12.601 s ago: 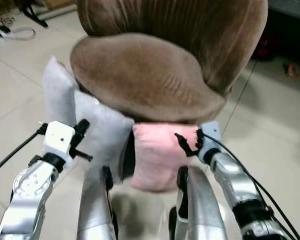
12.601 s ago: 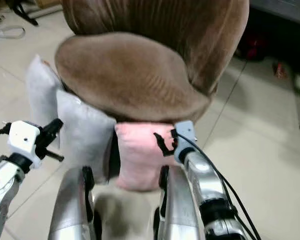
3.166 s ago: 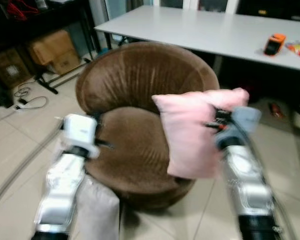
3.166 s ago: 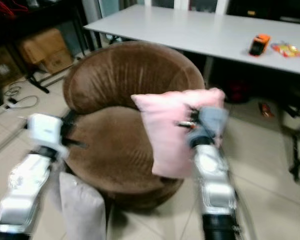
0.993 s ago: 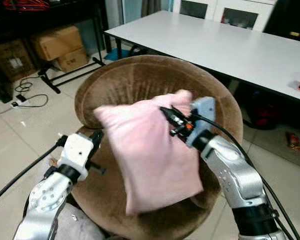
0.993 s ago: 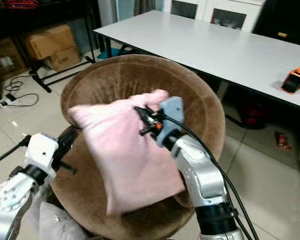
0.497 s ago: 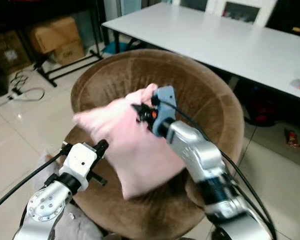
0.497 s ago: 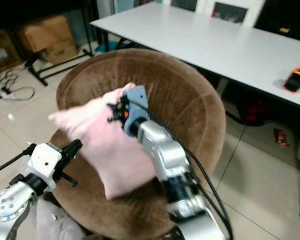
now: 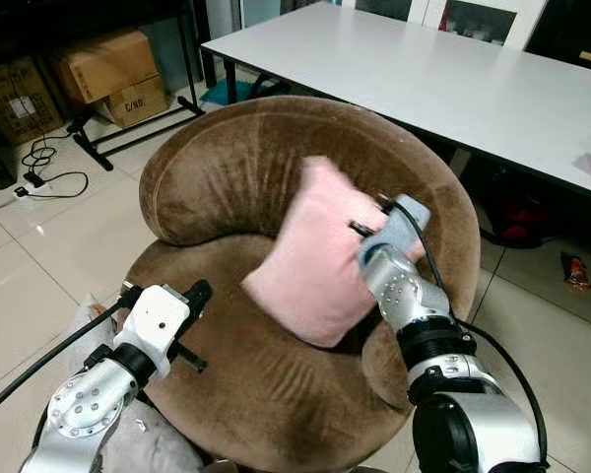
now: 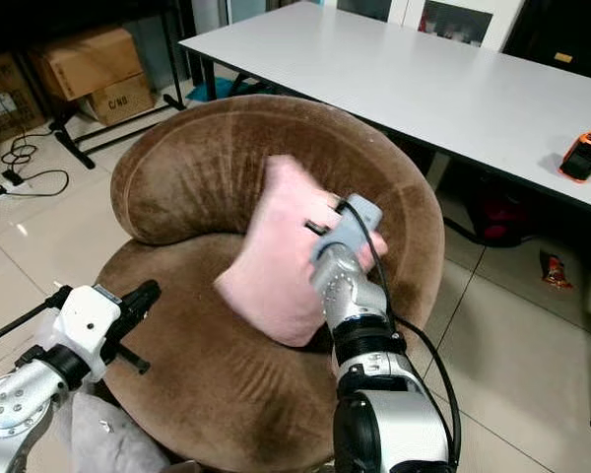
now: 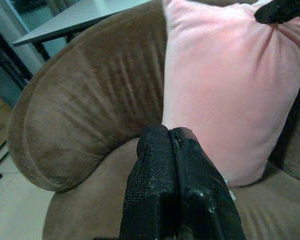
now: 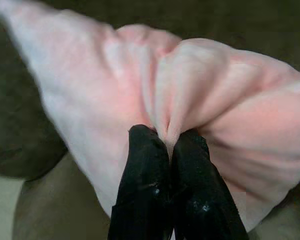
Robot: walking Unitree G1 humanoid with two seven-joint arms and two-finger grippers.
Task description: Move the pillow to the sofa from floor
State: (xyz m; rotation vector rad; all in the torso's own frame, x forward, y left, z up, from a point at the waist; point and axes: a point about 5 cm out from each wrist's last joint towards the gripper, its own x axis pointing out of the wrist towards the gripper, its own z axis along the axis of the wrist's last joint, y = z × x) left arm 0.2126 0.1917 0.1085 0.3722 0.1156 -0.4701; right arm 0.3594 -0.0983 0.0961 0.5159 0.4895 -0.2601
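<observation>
A pink pillow [image 9: 320, 258] leans against the backrest of the round brown sofa chair [image 9: 227, 172], its lower corner resting on the seat. My right gripper [image 12: 165, 145] is shut on a pinched fold at the pillow's upper right edge [image 9: 366, 229]. My left gripper [image 11: 169, 137] is shut with nothing in it, hovering over the seat's front left [image 9: 192, 296], pointing toward the pillow [image 11: 220, 95].
A grey pillow [image 10: 103, 434] lies on the tiled floor at the chair's front left. Behind the chair stands a long white table [image 9: 443, 74] with an orange object [image 10: 583, 153] on it. Cardboard boxes [image 9: 103, 74] and cables lie at the far left.
My right arm has swung the pink pillow up and against the backrest, where it now rests on the seat. The left arm has also moved up and across.
</observation>
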